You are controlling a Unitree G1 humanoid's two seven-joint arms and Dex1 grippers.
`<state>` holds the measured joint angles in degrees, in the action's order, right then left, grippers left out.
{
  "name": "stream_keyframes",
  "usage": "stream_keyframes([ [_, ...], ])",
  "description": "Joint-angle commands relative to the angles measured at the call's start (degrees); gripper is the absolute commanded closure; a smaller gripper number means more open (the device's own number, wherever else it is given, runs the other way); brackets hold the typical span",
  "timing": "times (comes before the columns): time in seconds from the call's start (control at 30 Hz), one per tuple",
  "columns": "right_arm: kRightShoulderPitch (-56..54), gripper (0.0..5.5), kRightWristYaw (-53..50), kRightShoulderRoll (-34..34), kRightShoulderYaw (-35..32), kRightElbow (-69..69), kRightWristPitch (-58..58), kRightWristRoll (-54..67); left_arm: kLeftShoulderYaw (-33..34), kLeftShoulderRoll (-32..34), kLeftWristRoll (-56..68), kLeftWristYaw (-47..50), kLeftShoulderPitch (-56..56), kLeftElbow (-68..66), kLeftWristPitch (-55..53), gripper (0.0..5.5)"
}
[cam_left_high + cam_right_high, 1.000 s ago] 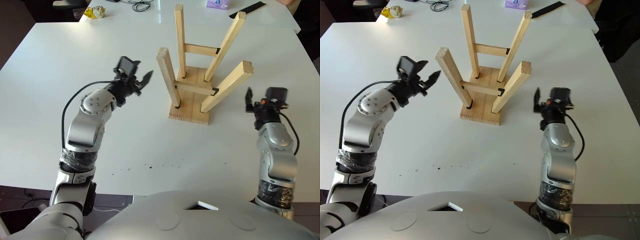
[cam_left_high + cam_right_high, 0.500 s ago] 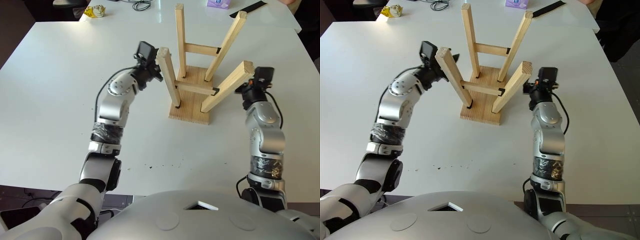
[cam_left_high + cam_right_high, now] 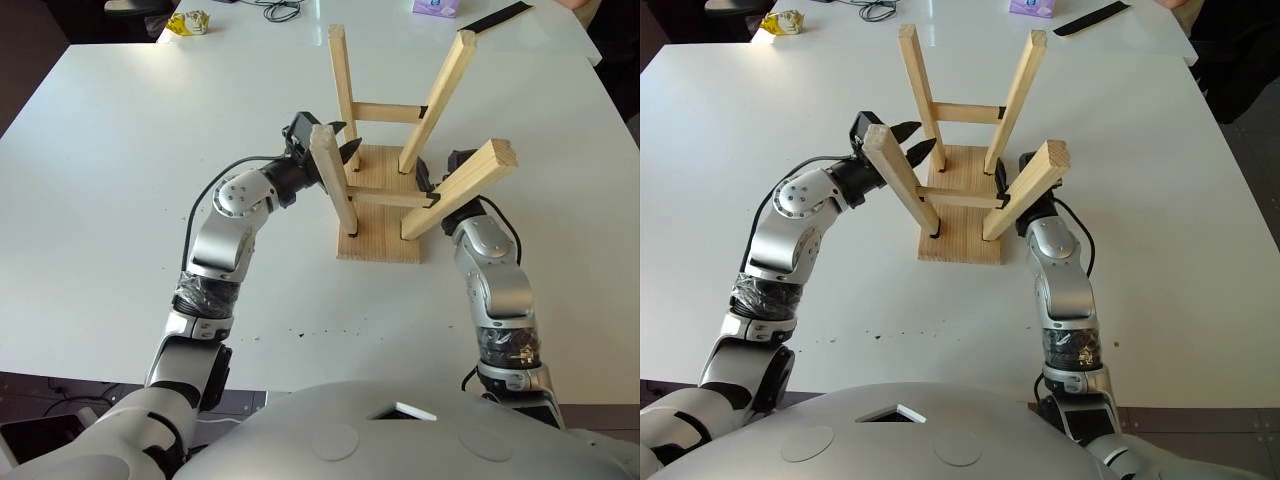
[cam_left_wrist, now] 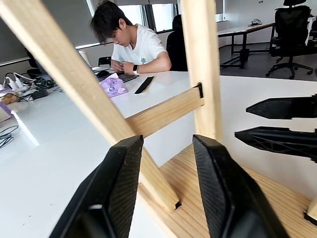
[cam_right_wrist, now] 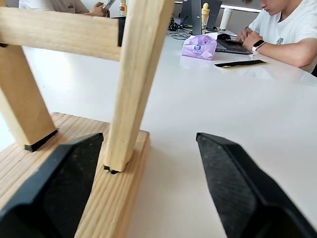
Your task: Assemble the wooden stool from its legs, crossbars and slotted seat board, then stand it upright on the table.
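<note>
Stool (image 3: 385, 198): stood upside down, seat board (image 3: 378, 246) flat on the surface (image 3: 120, 150).
Left fingers (image 4: 115, 193): part open towards far left leg, gripping nothing.
Right fingers (image 5: 57, 183): open towards far right leg, gripping nothing.

It was an office. Beyond the long white table (image 3: 110, 140) stood more desks (image 4: 245, 32) with black swivel chairs (image 4: 293, 24) on a grey floor (image 4: 270, 67), and windows (image 4: 163, 14) ran along the far wall. Cables (image 4: 22, 84) and a purple tissue pack (image 5: 199, 45) lay at the table's far end.
</note>
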<state>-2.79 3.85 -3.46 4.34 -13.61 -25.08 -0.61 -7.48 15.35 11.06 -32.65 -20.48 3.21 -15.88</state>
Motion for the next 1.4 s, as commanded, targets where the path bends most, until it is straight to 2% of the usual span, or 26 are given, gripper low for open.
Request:
stream_keyframes([
  [0.03, 2.25, 2.00, -2.32, -0.74, -2.72, -3.13, -0.25, -1.12, 3.69, 2.55, 0.18, 1.84, 2.17, 3.12, -2.77, 3.64],
  [0.23, 3.76, 2.00, -4.03, -2.68, -8.76, -3.90, 0.95, -0.90, 6.00, 4.75, 0.87, 2.70, 10.24, 8.49, -7.77, 3.64],
  [0.43, 12.65, 2.00, -5.63, -0.28, -16.56, -15.86, -1.87, 3.16, 13.26, 4.39, 2.54, 8.18, 15.37, 13.55, -11.75, 3.64],
  [0.47, 14.47, 2.00, -5.60, 0.56, -17.04, -18.57, -2.70, 4.13, 14.18, 4.06, 3.36, 8.63, 16.35, 15.22, -12.49, 3.64],
  [0.63, 17.99, 2.82, -6.74, 3.57, -13.78, -27.86, -7.11, 5.30, 14.88, 2.23, 6.40, 11.31, 18.67, 21.96, -15.95, 4.46],
  [0.8, 18.14, 2.82, -9.70, 4.92, -11.10, -31.94, -10.50, 3.00, 14.87, 3.33, 4.11, 13.52, 16.37, 21.95, -14.59, 4.46],
  [1.03, 16.95, 2.82, -11.45, 3.05, -21.24, -38.25, -14.49, 3.03, 18.72, 8.45, 3.42, 11.87, 14.33, 20.46, -11.24, 4.46],
  [1.1, 15.87, 2.82, -11.63, 2.96, -22.33, -39.96, -16.66, 3.49, 18.11, 10.05, 4.84, 9.73, 15.10, 22.40, -12.51, 4.46],
  [1.2, 12.62, 2.82, -11.82, 4.62, -14.37, -40.09, -21.79, 3.55, 12.81, 10.60, 6.95, 6.50, 16.12, 26.81, -15.94, 4.46],
  [1.33, 2.97, 2.82, -13.24, 10.81, 1.81, -33.37, -26.35, 3.23, -1.49, 8.00, 9.11, 3.63, 12.12, 33.86, -21.05, 4.46],
  [1.4, 1.28, 2.82, -13.71, 11.73, 5.06, -30.90, -27.21, 2.81, -5.17, 6.57, 9.95, 2.99, 8.39, 35.42, -22.89, 4.46],
])
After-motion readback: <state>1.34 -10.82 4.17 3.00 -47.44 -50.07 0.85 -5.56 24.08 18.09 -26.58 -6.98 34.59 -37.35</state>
